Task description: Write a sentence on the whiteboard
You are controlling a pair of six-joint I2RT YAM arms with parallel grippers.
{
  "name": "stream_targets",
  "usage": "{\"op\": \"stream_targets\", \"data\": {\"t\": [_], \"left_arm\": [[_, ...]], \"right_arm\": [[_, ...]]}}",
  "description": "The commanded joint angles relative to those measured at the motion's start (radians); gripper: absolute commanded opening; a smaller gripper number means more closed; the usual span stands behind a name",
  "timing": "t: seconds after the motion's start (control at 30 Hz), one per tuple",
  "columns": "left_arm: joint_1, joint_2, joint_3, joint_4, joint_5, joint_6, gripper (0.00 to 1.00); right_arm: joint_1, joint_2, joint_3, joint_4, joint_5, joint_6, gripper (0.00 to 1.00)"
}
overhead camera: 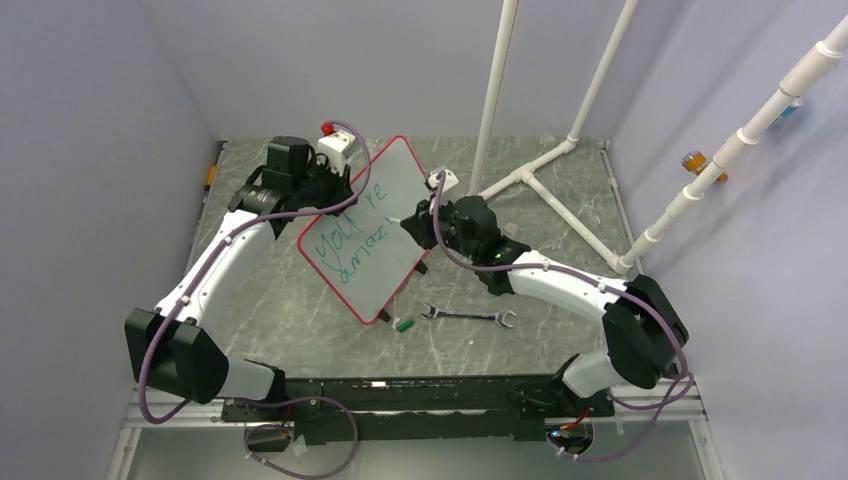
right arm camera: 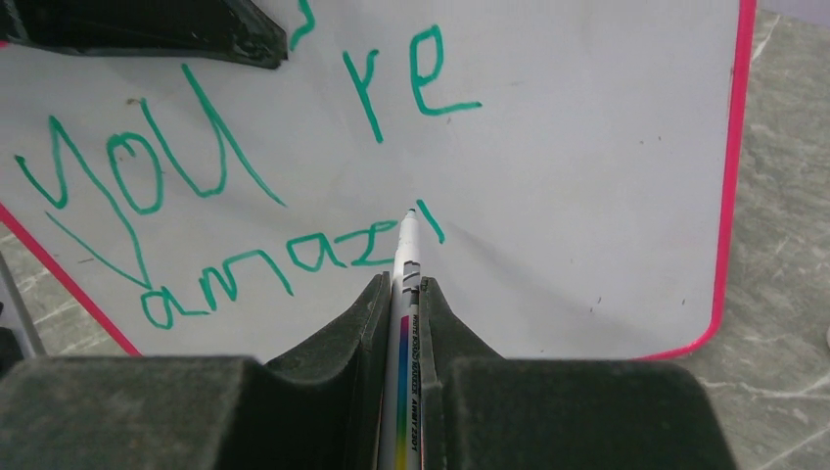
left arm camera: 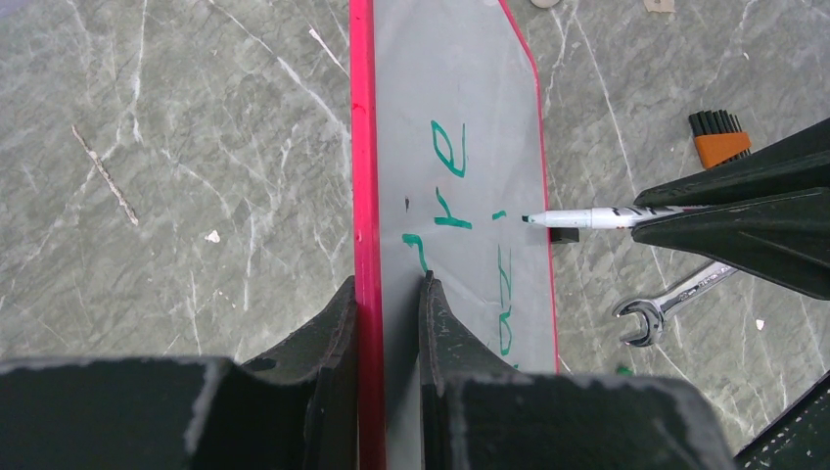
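The whiteboard, white with a pink frame, stands tilted on the table. My left gripper is shut on its upper left edge, and in the left wrist view the fingers pinch the pink frame. The sentence is green lettering reading "you're" above "amazi". My right gripper is shut on a white marker. The marker's tip lies at the board's surface, right beside the last short stroke. From the left wrist the marker reaches in from the right.
A steel wrench and a small green cap lie on the table in front of the board. A white pipe frame stands at the back right. An orange-handled brush lies past the board.
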Motion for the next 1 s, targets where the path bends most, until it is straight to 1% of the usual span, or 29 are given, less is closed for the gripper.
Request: {"op": "stream_targets", "data": {"t": [0.0, 0.33, 0.67, 0.97], "left_arm": [[0.008, 0.027, -0.010, -0.111, -0.170, 0.188, 0.00], [0.008, 0.026, -0.007, -0.111, -0.170, 0.187, 0.00], [0.007, 0.028, -0.010, -0.113, -0.172, 0.189, 0.00], [0.007, 0.029, -0.010, -0.112, -0.173, 0.189, 0.00]], "right_arm": [[0.001, 0.002, 0.070, 0.050, -0.043, 0.002, 0.00], [0.000, 0.065, 0.120, 0.063, -0.077, 0.020, 0.00], [-0.003, 0.105, 0.112, 0.044, -0.017, 0.016, 0.00], [-0.015, 0.083, 0.111, 0.016, 0.011, 0.002, 0.00]]}}
